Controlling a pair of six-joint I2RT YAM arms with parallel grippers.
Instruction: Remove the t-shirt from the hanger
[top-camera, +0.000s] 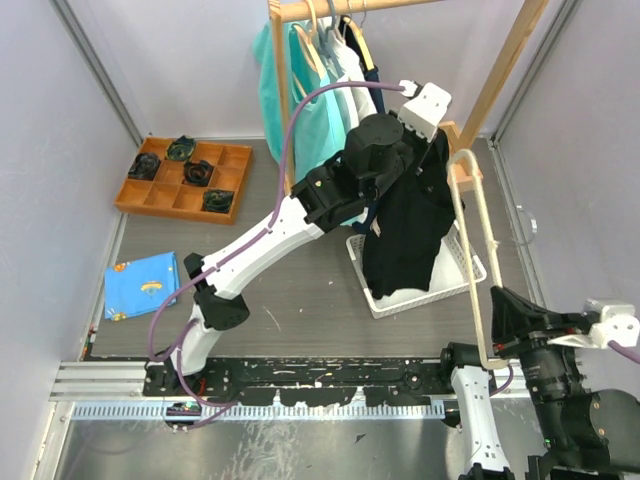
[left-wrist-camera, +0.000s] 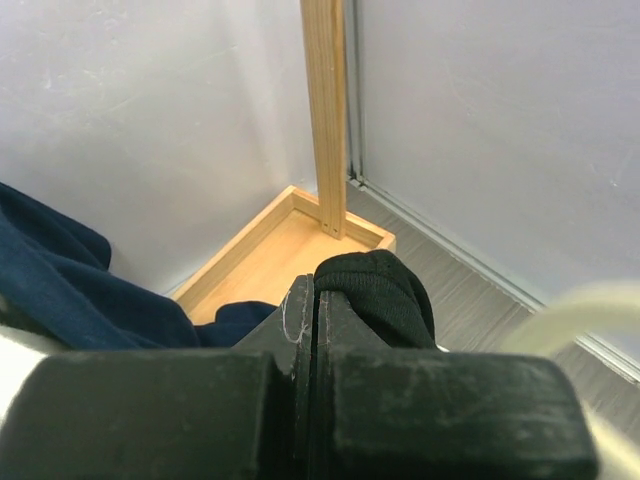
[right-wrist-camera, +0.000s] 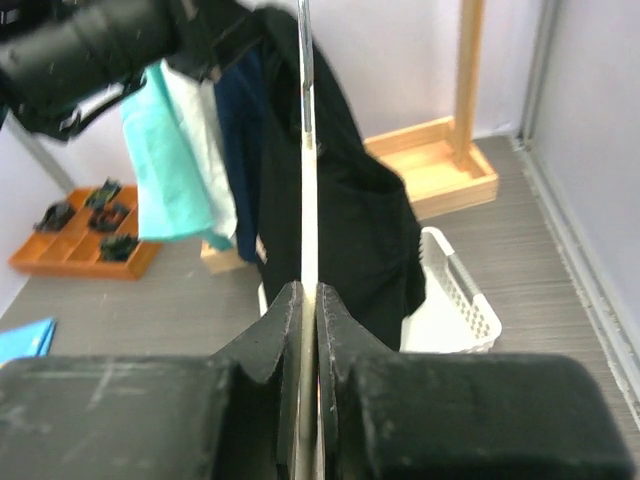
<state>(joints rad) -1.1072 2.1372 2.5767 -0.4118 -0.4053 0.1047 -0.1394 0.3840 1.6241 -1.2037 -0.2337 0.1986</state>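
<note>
The black t-shirt hangs over the white basket. My left gripper is shut on a fold of its fabric near the top; the left wrist view shows the black cloth pinched between the closed jaws. My right gripper is shut on the cream hanger, which stands nearly upright to the right of the shirt. In the right wrist view the hanger's thin bar runs up from the closed jaws, in front of the black shirt. The hanger is no longer inside the shirt.
A wooden rack at the back holds teal, white and navy garments. Its base tray lies below the left gripper. An orange compartment tray stands at the far left. A blue packet lies near the left edge.
</note>
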